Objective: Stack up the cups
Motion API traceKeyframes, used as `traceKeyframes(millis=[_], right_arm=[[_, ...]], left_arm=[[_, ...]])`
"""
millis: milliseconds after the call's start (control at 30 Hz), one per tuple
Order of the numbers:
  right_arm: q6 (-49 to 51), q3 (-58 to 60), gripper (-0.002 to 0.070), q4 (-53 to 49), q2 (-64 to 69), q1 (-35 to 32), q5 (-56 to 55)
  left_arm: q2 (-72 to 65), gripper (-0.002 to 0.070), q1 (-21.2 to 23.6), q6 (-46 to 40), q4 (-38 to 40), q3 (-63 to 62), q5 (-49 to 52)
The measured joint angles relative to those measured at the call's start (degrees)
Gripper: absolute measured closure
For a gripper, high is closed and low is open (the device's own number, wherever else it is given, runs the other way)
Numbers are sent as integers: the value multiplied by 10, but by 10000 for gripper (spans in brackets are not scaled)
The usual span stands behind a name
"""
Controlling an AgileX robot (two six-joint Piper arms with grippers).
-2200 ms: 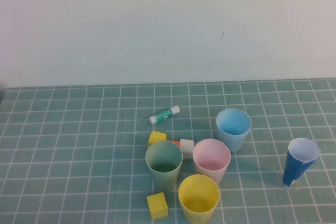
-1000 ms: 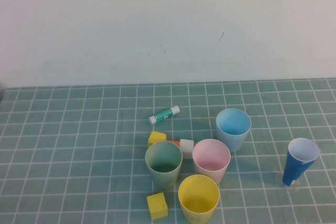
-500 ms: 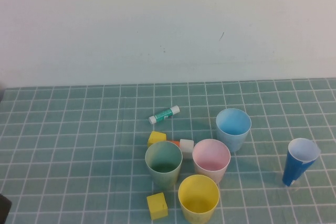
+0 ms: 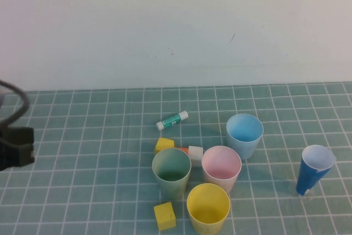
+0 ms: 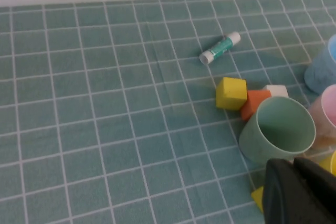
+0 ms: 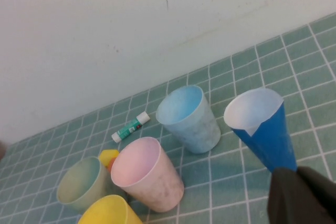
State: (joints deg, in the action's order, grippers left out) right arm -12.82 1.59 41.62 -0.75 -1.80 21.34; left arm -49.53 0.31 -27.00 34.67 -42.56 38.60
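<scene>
Four pastel cups stand upright and apart in a cluster at the front middle: green point(image 4: 171, 170), pink point(image 4: 221, 166), yellow point(image 4: 208, 207) and light blue point(image 4: 244, 134). None sits inside another. My left arm point(image 4: 16, 147) shows at the far left edge, well left of the cups. In the left wrist view my left gripper point(image 5: 293, 165) is shut and empty, with the green cup point(image 5: 276, 135) just beyond it. My right gripper point(image 6: 297, 174) is shut and empty, out of the high view. It looks over the pink cup point(image 6: 147, 179) and the light blue cup point(image 6: 188, 119).
A narrower dark blue cup point(image 4: 314, 169) with white inside stands at the right, close before my right gripper point(image 6: 262, 129). A glue stick point(image 4: 172, 119) lies behind the cups. Two yellow cubes point(image 4: 164, 145) point(image 4: 164, 215) and a white cube point(image 4: 195, 154) lie among the cups. An orange block point(image 5: 254, 104) touches the green cup.
My left arm has come into the high view at the lower left corner and risen along the left edge. The cups and blocks have not moved.
</scene>
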Motion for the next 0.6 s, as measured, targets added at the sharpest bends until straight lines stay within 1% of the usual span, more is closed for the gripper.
traceKeyframes(millis=[133,300,367,600], right_arm=[[-2,0,679,0,0,0,0],[-2,0,679,0,0,0,1],[-4,0,679,0,0,0,1],[-13,0,679,0,0,0,3]], left_arm=[[-100,677,-40,-4,-37,-81,38],[-212,677,-122,60,-134,-152,60],[-242,677,-150,80,-156,-172,64],[-356,675,-236,98,-176,-238,66]])
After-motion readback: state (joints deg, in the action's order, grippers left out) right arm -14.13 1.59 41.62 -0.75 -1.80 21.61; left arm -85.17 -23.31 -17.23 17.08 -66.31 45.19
